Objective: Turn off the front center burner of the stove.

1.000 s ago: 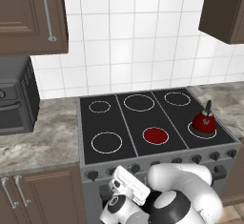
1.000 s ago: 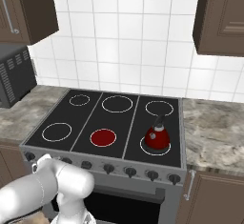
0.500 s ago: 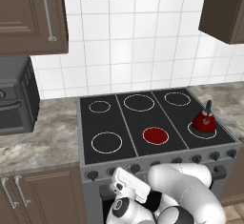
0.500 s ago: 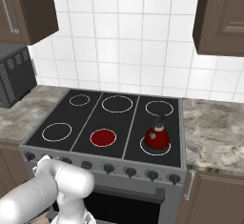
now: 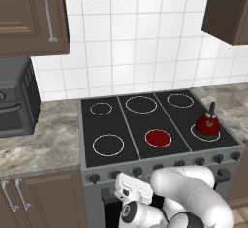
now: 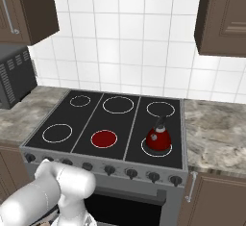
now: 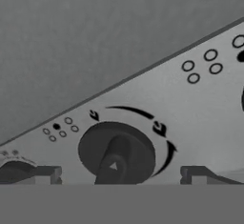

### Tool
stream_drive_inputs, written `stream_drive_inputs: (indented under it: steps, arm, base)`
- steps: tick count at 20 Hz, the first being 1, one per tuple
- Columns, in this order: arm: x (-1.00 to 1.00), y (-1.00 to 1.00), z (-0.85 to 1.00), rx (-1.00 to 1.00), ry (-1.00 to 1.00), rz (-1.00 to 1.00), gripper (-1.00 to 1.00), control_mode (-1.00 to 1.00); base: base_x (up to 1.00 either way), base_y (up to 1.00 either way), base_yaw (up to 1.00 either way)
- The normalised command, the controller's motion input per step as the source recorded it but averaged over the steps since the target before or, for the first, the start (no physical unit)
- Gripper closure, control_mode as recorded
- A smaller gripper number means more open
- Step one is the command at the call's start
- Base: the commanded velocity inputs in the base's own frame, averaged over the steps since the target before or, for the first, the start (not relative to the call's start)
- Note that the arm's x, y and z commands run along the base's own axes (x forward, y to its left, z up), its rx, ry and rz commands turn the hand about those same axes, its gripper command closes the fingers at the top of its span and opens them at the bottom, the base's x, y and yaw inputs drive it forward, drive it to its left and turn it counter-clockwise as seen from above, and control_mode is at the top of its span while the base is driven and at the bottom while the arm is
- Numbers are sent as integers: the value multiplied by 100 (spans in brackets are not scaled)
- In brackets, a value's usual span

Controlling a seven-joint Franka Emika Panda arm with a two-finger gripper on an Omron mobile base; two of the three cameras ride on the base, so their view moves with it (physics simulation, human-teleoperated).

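Observation:
The stove (image 5: 111,120) is a black glass cooktop with a grey steel front. Its front center burner (image 5: 158,138) glows as a solid red disc, also visible in the right base view (image 6: 104,139). My white hand (image 5: 133,188) is low against the stove's front panel, level with the knob row. In the hand view a dark round knob (image 7: 116,154) with a pointer ridge and arrow marks sits close ahead. My gripper (image 7: 119,174) is open, one fingertip (image 7: 45,173) on each side of the knob, with gaps showing between them and the knob.
A red kettle (image 5: 208,124) stands on the front right burner. A black microwave (image 5: 14,101) sits on the marble counter (image 5: 38,144) at the left. More small knobs (image 6: 129,173) line the stove front. Brown cabinets hang above and stand below.
My arm has sunk a little and folded lower in front of the stove. The hand has stayed near the knob row. The burner stays red.

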Motion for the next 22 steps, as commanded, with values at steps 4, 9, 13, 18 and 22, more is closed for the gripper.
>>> stream_drive_inputs:
  steps: [4, 9, 13, 18, 22]
  arm:
    - [0, 1, -2, 2, 0, 14, -100, -100]
    - [0, 1, 0, 7, 0, 11, -100, -100]
    - [0, 0, 0, 11, 0, 7, -100, -100]
    - [1, -11, 0, 18, 0, 1, -100, -100]
    - [10, -11, 0, 17, 0, 0, -100, -100]
  base:
    - [0, 0, 0]
    - [0, 0, 0]
    - [0, 0, 0]
    - [0, 0, 0]
    - [0, 0, 0]
